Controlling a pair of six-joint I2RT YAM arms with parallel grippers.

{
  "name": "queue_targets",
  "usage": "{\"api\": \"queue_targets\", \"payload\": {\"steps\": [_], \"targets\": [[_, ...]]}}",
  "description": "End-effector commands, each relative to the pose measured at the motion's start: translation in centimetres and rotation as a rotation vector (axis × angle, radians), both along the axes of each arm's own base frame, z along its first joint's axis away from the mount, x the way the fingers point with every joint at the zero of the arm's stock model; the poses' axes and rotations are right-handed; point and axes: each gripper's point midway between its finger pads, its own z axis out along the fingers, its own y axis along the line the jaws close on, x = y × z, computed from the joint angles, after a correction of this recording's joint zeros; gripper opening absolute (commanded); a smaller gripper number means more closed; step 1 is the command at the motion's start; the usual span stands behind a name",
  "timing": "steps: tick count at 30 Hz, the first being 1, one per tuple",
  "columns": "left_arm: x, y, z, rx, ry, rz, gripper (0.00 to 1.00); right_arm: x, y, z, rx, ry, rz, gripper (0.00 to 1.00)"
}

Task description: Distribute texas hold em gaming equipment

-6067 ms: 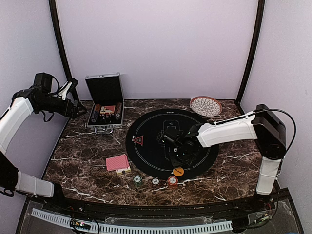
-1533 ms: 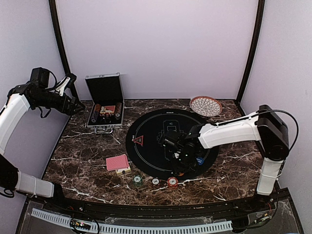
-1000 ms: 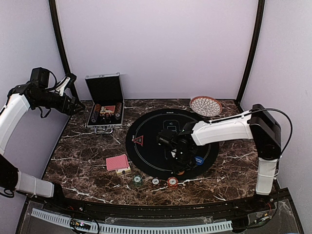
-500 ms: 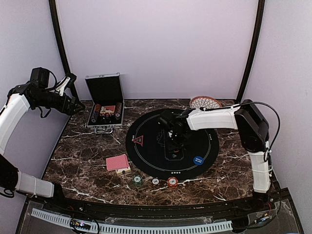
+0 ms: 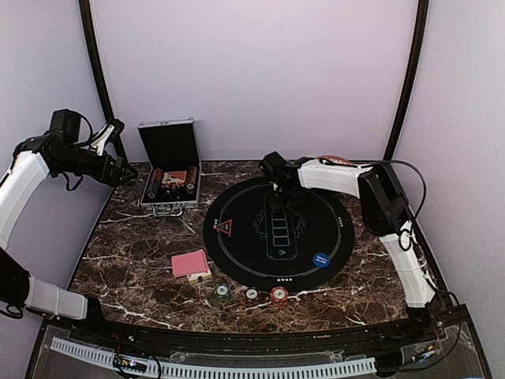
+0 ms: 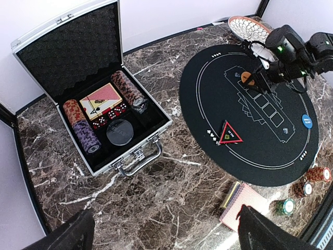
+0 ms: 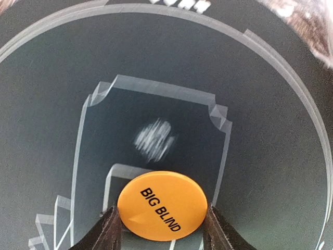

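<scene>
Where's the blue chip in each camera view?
Top external: blue chip on the near right part of the mat, inside its rim.
Left wrist: at the picture's right edge, on the mat.
Right wrist: not in it.
Shared landmark: the black mat with white lines.

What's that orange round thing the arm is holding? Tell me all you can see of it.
The orange disc is flat, smooth and plastic-looking, with BIG BLIND printed in black on its face. The right gripper pinches it by opposite edges, over the far part of the black mat. Whether it touches the mat is unclear.
</scene>
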Motion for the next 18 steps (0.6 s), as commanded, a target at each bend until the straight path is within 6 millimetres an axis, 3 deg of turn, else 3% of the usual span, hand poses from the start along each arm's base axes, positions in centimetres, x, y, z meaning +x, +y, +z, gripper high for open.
{"api": "queue_targets", "payload": {"steps": [1, 7, 18], "targets": [[0.1, -0.3, 1.0, 0.000, -0.022, -0.022, 0.99, 3.6, -1.5, 0.0, 0.006, -0.030, -0.035, 0.53], [0.5, -0.5, 0.5, -0.013, -0.004, -0.027, 0.99, 6.6, -1.2, -0.4, 0.084, -0.040, -0.024, 0.56], [0.6, -0.6, -0.1, -0.025, 0.022, -0.034, 0.99, 9.1, -0.8, -0.8, 0.153, -0.070, -0.021, 0.60]]}}
